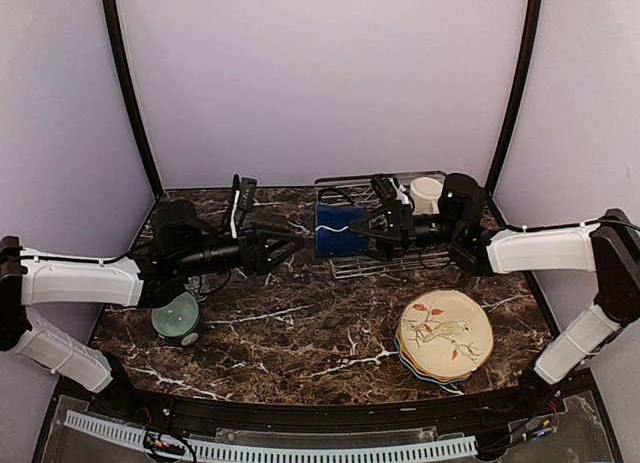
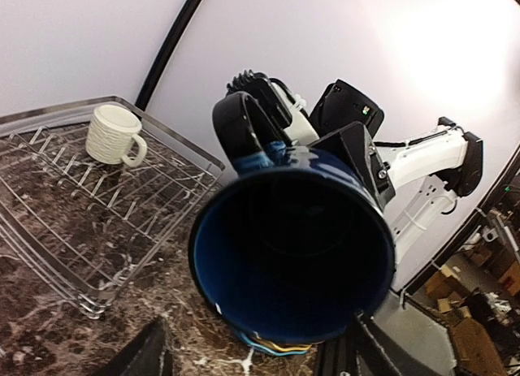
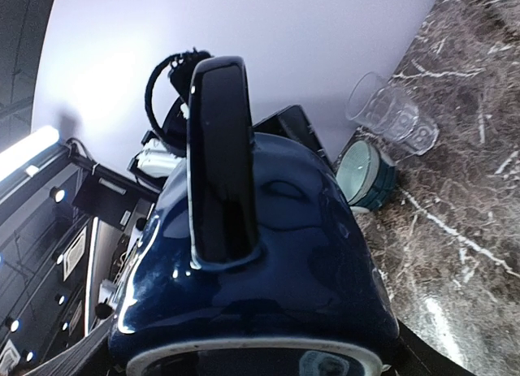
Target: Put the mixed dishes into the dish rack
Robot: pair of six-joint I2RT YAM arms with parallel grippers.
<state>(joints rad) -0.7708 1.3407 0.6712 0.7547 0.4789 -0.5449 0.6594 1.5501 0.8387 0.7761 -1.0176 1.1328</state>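
From above, the navy mug point(image 1: 338, 230) lies on its side in the air at the left end of the wire dish rack point(image 1: 392, 266). The right gripper point(image 1: 368, 233) clasps it from the right, jaws spread wide around its body. The left gripper point(image 1: 295, 247) sits just short of the mug's mouth, its jaws apart and holding nothing. The left wrist view looks straight into the mug's dark interior and shows a ribbed cream mug point(image 2: 114, 135) upside down in the rack's far corner. Only the right wrist view shows the mug's handle uppermost, and beyond it a clear glass tumbler point(image 3: 390, 116) standing beside the mint-green bowl point(image 3: 366, 175). A stack of scalloped plates point(image 1: 445, 335), bird plate on top, rests on the marble table point(image 1: 300, 333) near the right arm.
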